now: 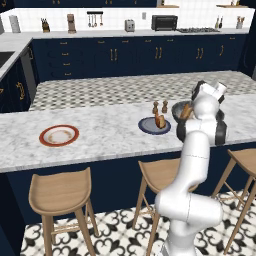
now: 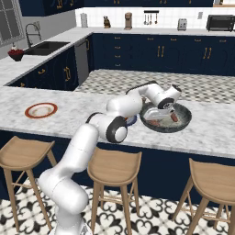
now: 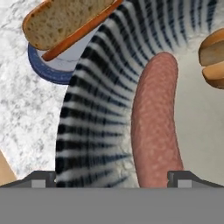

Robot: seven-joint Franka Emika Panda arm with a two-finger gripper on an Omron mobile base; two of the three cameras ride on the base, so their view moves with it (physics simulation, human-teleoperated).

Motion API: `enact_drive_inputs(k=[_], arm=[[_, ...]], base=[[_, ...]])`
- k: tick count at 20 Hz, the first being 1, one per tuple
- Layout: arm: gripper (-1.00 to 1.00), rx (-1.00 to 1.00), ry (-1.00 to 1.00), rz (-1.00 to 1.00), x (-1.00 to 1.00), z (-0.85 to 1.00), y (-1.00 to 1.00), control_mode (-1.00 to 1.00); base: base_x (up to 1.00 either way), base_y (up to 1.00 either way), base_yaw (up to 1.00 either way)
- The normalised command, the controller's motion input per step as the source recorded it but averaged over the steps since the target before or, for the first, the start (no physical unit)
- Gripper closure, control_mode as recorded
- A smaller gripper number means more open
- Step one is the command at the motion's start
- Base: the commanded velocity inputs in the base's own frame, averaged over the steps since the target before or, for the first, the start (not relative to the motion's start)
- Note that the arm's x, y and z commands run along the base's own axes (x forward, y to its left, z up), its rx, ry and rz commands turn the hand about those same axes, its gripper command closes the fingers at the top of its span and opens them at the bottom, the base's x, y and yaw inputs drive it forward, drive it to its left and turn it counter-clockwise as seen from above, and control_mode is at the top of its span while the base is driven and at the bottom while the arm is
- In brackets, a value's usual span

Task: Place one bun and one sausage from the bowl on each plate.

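Note:
My gripper [image 3: 113,179] is open and hangs low over the dark bowl [image 2: 183,123], whose striped wall [image 3: 96,87] rises on the left of the hand view. A reddish sausage [image 3: 155,122] lies in the bowl between my fingertips, nearer the right fingertip [image 3: 183,177]. Another bun [image 3: 214,52] rests in the bowl at the right edge. The blue-rimmed plate [image 3: 43,65] sits beside the bowl with a bun [image 3: 65,22] on it. In the left base view that bun [image 1: 160,120] sits on the blue plate [image 1: 145,128]. The orange-rimmed plate [image 1: 59,135] lies bare far to the left.
Two small brown shakers [image 1: 160,106] stand just behind the blue plate. Wooden stools [image 1: 60,192] line the counter's near side. My own arm hides part of the bowl [image 1: 179,108] in the left base view.

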Motion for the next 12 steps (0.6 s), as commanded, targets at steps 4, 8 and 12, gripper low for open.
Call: enact_drive_inputs(k=[4,8,12], arm=[[-1.0,0.01,0.02,0.02,0.03,-0.16,0.0,-1.0],[-1.0,0.04,0.03,0.0,0.01,-0.04,-0.04,-1.0],[-1.0,0.05,0.01,0.0,-0.01,0.0,-0.24,-1.0]], base=[[0.0,0.0,0.0],[0.0,0.0,0.0],[0.0,0.0,0.0]])
